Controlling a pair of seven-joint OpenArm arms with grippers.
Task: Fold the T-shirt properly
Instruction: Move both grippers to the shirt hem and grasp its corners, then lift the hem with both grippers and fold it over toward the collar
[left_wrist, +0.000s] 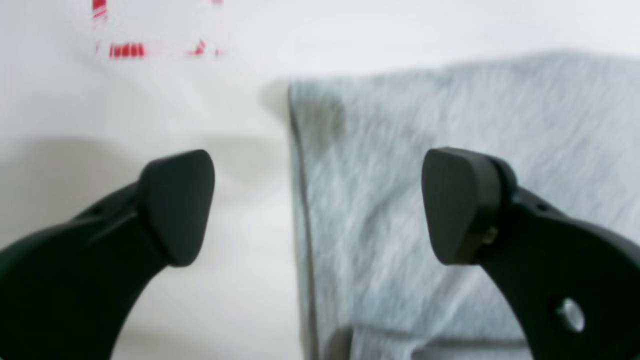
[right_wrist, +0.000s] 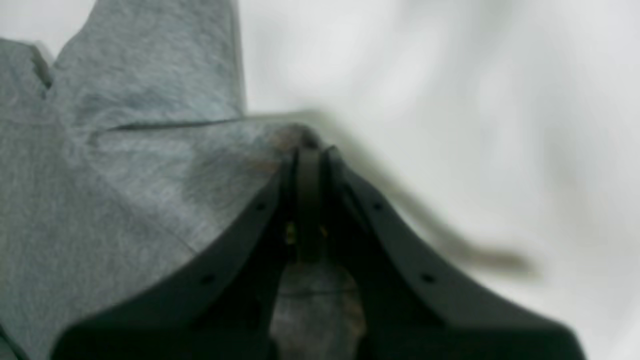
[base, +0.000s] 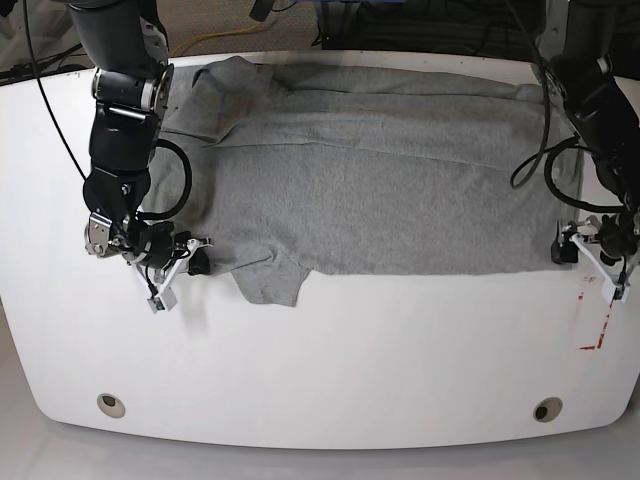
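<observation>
Table (base: 320, 380) first: white top, fills most of the base view, bare across the lower half. I take the bare area as room to bring the cloth over for a fold.

T-shirt (base: 370, 190) lies spread flat over the upper middle of the base view, long side running left-right. Its lower edge is a near-straight line across mid-frame, and 1 sleeve (base: 268, 285) pokes down at lower left of the cloth. My read: it's laid out wide so each arm can reach 1 end of that lower edge, and the fold looks not yet made.

Right arm (base: 120, 140) comes down the left side of the base view, left arm (base: 600, 110) down the right side, 1 at each end of the shirt. That matches a 2-point pick along the near edge.

Right gripper (right_wrist: 310, 145): jaws fully together, pinching the shirt's edge at frame centre in its wrist view. Cloth bunches at the tips and a fold line runs off to the left.

Left gripper (left_wrist: 320, 205): jaws wide apart, holding nothing. In its wrist view the shirt's hemmed edge runs up between the 2 fingertips (left_wrist: 177, 205), 1 over bare table, 1 over cloth. Touching or above, and how far, can't tell.

Red marks (base: 592, 320) on the table just below it, lower right.
</observation>
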